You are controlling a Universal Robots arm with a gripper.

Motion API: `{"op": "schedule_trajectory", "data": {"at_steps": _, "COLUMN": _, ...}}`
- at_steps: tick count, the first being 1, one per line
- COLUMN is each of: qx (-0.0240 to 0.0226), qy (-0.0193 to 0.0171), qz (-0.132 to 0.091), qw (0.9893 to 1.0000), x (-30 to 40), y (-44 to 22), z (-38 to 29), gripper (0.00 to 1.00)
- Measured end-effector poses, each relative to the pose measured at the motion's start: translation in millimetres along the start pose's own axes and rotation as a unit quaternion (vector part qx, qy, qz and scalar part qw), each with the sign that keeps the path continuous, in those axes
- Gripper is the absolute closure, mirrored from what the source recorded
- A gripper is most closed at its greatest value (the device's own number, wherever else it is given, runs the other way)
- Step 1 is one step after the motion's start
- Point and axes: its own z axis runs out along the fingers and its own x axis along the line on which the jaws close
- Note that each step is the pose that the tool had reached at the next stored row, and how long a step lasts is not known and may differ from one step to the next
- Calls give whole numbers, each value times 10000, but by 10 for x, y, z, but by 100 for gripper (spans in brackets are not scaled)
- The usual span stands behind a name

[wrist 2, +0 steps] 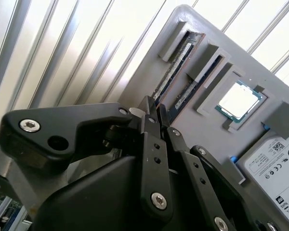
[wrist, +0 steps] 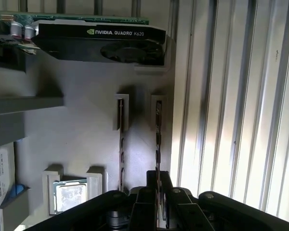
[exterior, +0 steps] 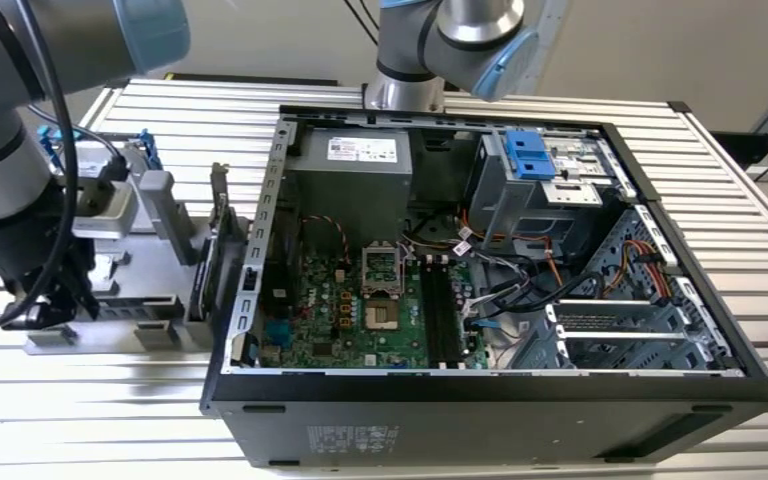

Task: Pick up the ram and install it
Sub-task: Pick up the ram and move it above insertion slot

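Two rams stand on edge in slots of a grey parts holder [wrist: 82, 130]. In both wrist views my gripper [wrist: 158, 182] [wrist 2: 154, 107] straddles the near end of the outer ram [wrist: 158, 130] [wrist 2: 176, 65], its fingers drawn close against both faces, shut on it. That ram still sits in its slot. The other ram [wrist: 121, 134] [wrist 2: 198, 79] stands in the slot beside it, untouched. In the exterior view the holder [exterior: 137, 305] lies to the left of the open computer case [exterior: 491, 400], whose long black memory slots [exterior: 444, 320] run along the green motherboard.
On the holder are a processor chip [wrist 2: 238, 101] [wrist: 70, 197], a silver hard drive [wrist 2: 274, 163] and an upright graphics card [wrist: 101, 41] [exterior: 217, 230]. The ribbed metal table [exterior: 704, 180] runs all around. Cables and a drive cage [exterior: 544, 175] crowd the case.
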Motion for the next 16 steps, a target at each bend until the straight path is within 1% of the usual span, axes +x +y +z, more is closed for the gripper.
{"op": "schedule_trajectory", "data": {"at_steps": 4, "qx": 0, "qy": 6, "qz": 9, "qw": 10000, "x": -1, "y": -2, "z": -38, "gripper": 100}}
{"op": "schedule_trajectory", "data": {"at_steps": 10, "qx": -1, "qy": 26, "qz": 73, "qw": 10000, "x": -6, "y": -6, "z": -85, "gripper": 100}}
{"op": "schedule_trajectory", "data": {"at_steps": 16, "qx": -4, "qy": 54, "qz": 152, "qw": 9999, "x": -10, "y": -12, "z": -127, "gripper": 100}}
